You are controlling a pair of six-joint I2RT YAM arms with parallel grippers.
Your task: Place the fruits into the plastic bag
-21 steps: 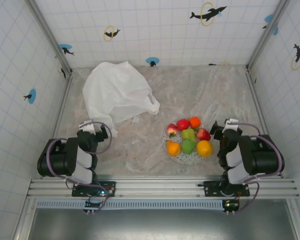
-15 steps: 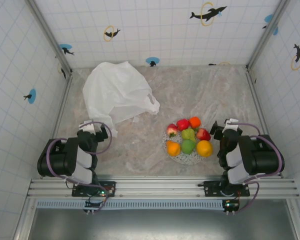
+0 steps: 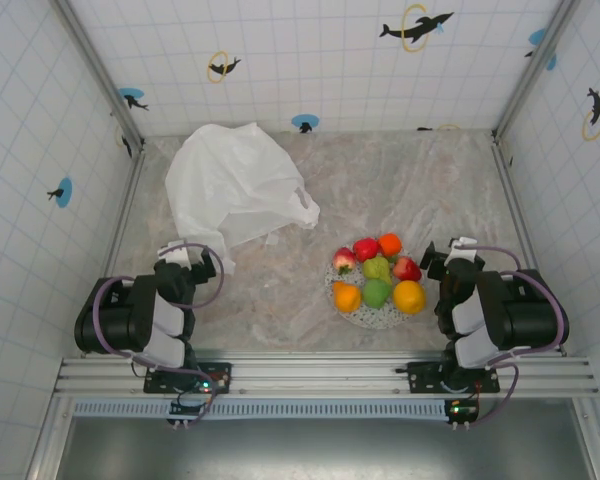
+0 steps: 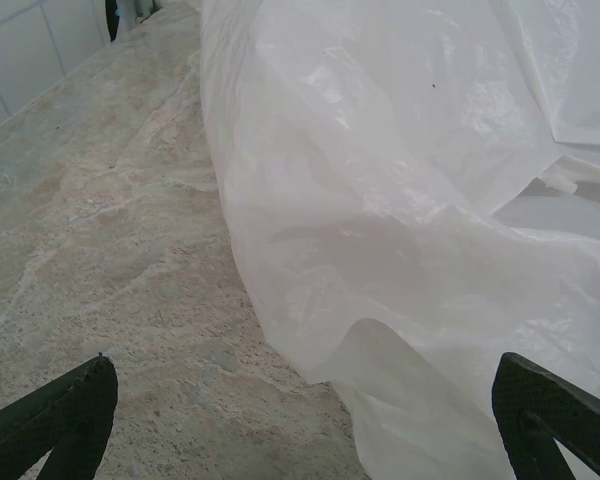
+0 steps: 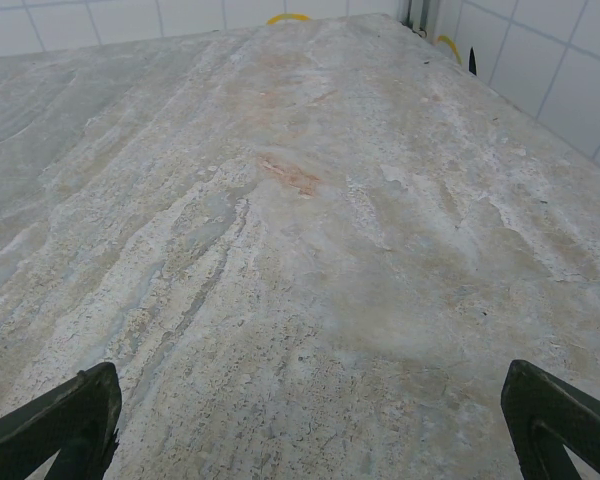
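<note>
Apparently nothing has changed in the last moment: both arms, the bag and the fruits lie exactly as they lay a fraction of a second before. The task is therefore judged as not yet begun, and no fruit is in the bag.

On the left side, the left claw (image 3: 204, 264) rests low by the near edge of the table (image 3: 430, 190). It is spread wide with nothing inside; in the left wrist view its dark fingertips (image 4: 80, 395) stand at the two bottom corners. Straight ahead of it, toward 12 o'clock, lies the plastic bag (image 3: 235, 185), a collapsed, crinkled heap at about 10 o'clock of the table, with its nearest fold close in front of the claw. No open mouth can be made out, so probably the bag must be lifted or held open first.

Between the bag and the fruits there is a band of bare table, which gives free room for carrying. The fruits (image 3: 377, 275) sit crowded and touching on a speckled plate (image 3: 366, 319), at about 5 o'clock from the table's middle. The right claw (image 3: 435, 262) waits just beside them, at their 3 o'clock, also opened wide and empty. It looks toward 12 o'clock over bare table, open as far as the tiled wall (image 3: 570, 180).
</note>
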